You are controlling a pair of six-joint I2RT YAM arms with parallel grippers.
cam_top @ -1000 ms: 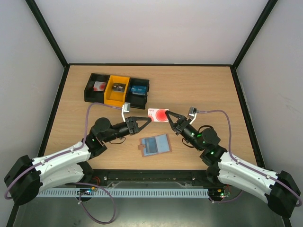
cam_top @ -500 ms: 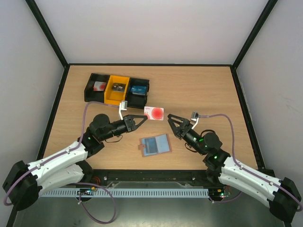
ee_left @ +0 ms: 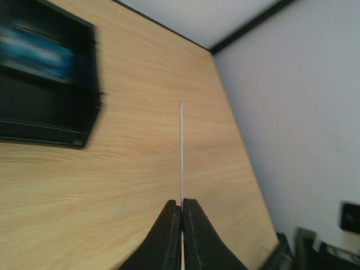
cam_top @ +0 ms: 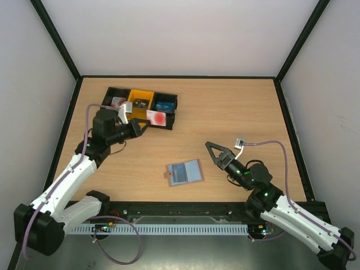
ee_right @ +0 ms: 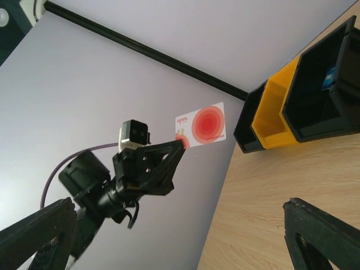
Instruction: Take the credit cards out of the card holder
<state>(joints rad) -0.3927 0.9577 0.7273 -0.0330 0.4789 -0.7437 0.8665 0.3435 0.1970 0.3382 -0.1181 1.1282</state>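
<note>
Toward the front of the wooden table (cam_top: 247, 112), the open blue-grey folding card holder (cam_top: 184, 172) is lying flat; beside it the right gripper (cam_top: 212, 154) is gaping wide, empty. Farther back, the left gripper (cam_top: 142, 124) is pinching a red-and-white credit card (cam_top: 157, 117) by the black-and-yellow bins (cam_top: 172, 115).

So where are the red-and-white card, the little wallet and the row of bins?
credit card (ee_right: 201, 125): right wrist view, its printed face.
card holder (cam_top: 184, 172): top view, the blue-grey inside panel.
row of bins (cam_top: 142, 92): top view, yellow bin's far rim.
</note>
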